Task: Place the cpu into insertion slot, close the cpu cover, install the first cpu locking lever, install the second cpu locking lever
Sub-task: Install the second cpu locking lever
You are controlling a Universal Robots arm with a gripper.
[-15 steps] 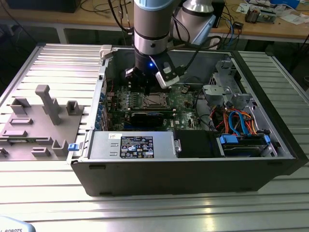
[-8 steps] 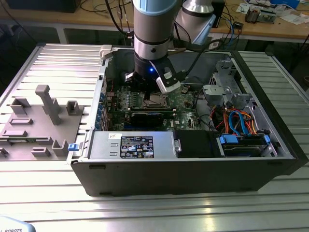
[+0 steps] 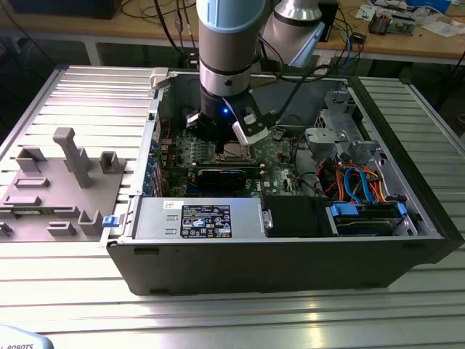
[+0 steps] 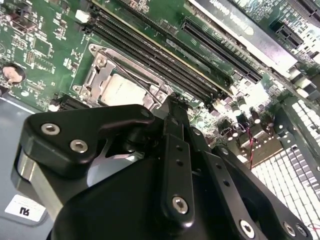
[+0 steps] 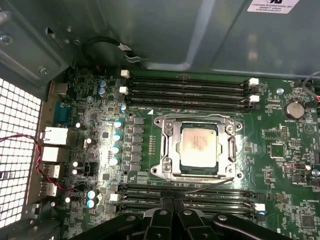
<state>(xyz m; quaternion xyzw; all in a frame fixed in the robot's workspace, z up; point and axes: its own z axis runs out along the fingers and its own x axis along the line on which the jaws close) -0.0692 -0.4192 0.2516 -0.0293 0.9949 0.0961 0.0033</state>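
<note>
The gripper (image 5: 172, 210) is hovering just above the motherboard (image 5: 280, 150) inside the open computer case (image 3: 407, 247), holding nothing. In the first wrist view its jaws are looking pressed together, tips sitting at the socket's 6 o'clock edge over a thin wire lever (image 5: 210, 186).

The cpu (image 5: 199, 146) is sitting flat in the insertion slot (image 5: 167, 167), and the cpu cover (image 5: 231, 145) is lying down around it, chip top showing through the window. So I judge chip and cover done, and the lever step is in hand.

To do it well: push on the lever's wire only, staying clear of the memory slots (image 5: 190, 90) at the socket's 12 o'clock and those beside the lever.

The case is resting on a ribbed metal surface (image 3: 232, 313), with a grey fixture tray (image 3: 58, 189) at its 9 o'clock in the exterior view. A wooden bench (image 3: 407, 40) with cables is running along at 12 o'clock.
</note>
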